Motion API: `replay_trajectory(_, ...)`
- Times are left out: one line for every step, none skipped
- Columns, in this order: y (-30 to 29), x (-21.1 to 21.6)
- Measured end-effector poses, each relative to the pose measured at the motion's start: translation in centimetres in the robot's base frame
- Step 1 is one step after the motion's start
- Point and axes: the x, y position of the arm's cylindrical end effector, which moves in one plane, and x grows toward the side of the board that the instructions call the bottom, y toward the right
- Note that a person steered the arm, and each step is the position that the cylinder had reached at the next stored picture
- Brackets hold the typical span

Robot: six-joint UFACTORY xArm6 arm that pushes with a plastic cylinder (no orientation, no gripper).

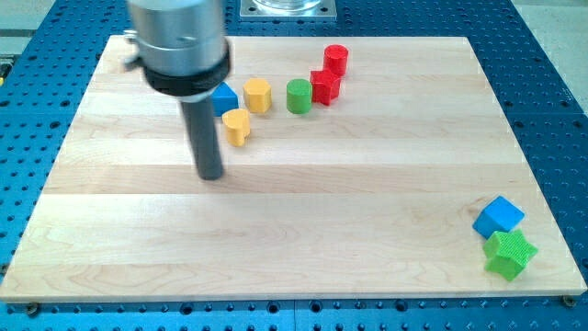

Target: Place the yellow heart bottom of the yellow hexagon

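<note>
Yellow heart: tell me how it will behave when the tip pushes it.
The yellow heart looks squat and flat-based, so it should slide on the wooden board rather than tip. Its lobed outline may make it turn under an off-centre push. My tip sits just below-left of it, not touching.

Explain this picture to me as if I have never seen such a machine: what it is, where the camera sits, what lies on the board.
There is one camera view; its mounting is not recorded. The grey cylinder is a robot arm ending in a dark rod. My tip rests on the wooden board and pushes blocks; nothing is held. It sits left of and below the yellow heart. Up and right of the heart is the yellow hexagon, then a green cylinder, a red block and a red cylinder. A blue block peeks from behind the arm. At bottom right lie a blue cube and a green star.
</note>
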Motion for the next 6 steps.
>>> replay_trajectory(0.1, -0.4)
replay_trajectory(6.2, -4.8)
replay_trajectory(7.8, -6.6)
replay_trajectory(7.7, -6.6)
replay_trajectory(6.6, -5.6)
replay_trajectory(2.5, -3.1)
